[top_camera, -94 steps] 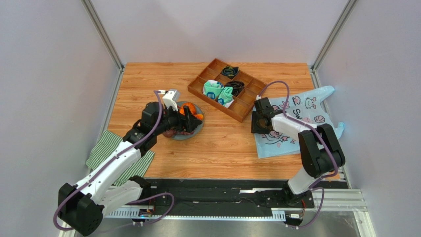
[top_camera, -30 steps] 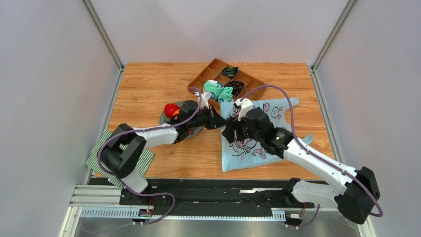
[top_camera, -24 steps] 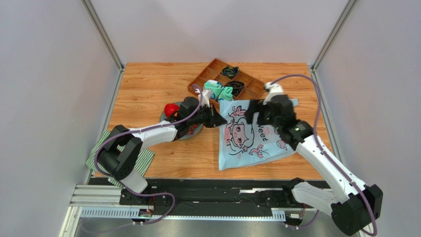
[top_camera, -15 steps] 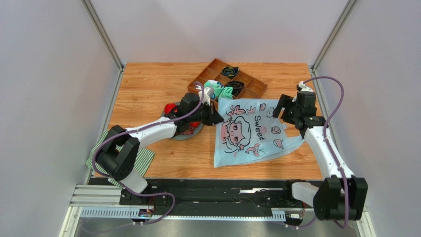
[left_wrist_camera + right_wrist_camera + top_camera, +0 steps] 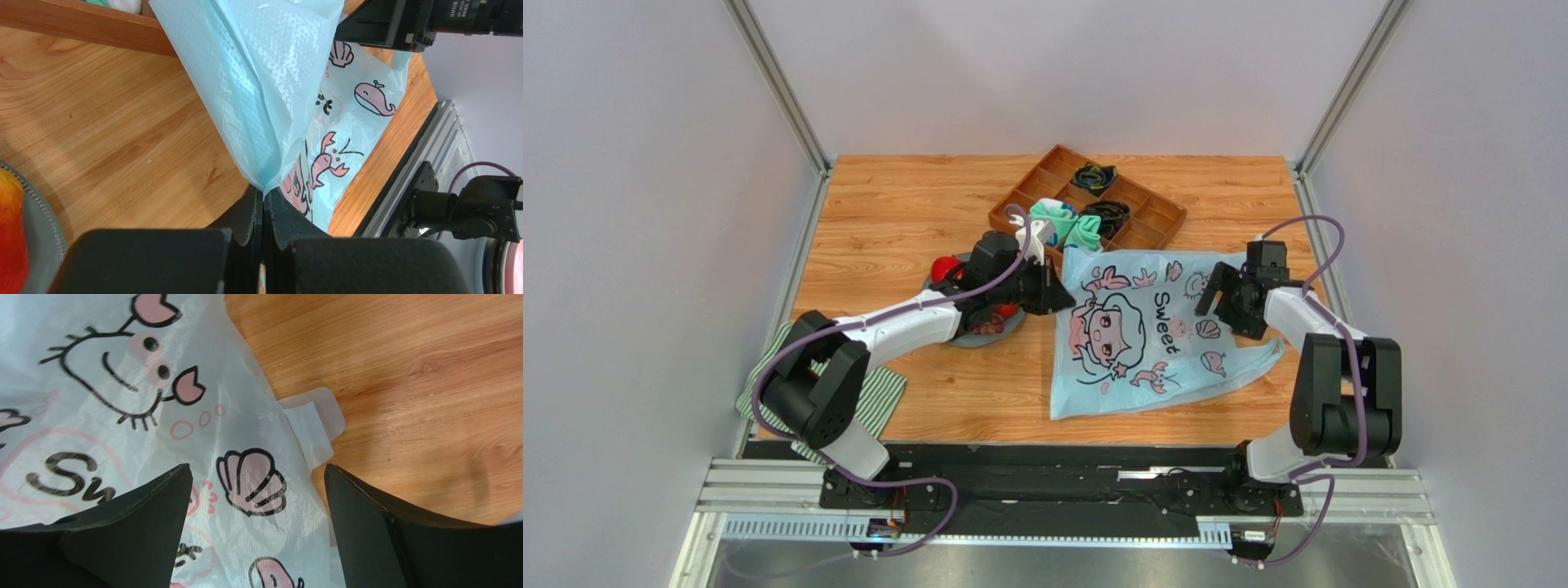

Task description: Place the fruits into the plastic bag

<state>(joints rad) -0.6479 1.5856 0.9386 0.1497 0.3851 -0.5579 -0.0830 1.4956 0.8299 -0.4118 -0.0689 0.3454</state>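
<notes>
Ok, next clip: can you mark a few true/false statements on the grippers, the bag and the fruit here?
The left gripper pinches an edge of the plastic bag. True.
The right gripper is shut on the bag. False: its fingers are spread open above it.
The red apple is inside the bag. False: it sits at the grey plate, left of the bag.
The green-striped cloth lies near the front-left corner of the table. True.

plastic bag (image 5: 264,79): thin translucent film, fine embossed grain, slight sheen, creased.
table (image 5: 891,208): wood-grain top, smooth, satin.
tray (image 5: 1024,184): brown wood, matt.
striped cloth (image 5: 775,368): woven fabric, matt.
right gripper (image 5: 256,471): fingers matt black plastic.
base rail (image 5: 756,499): bare metal.
</notes>
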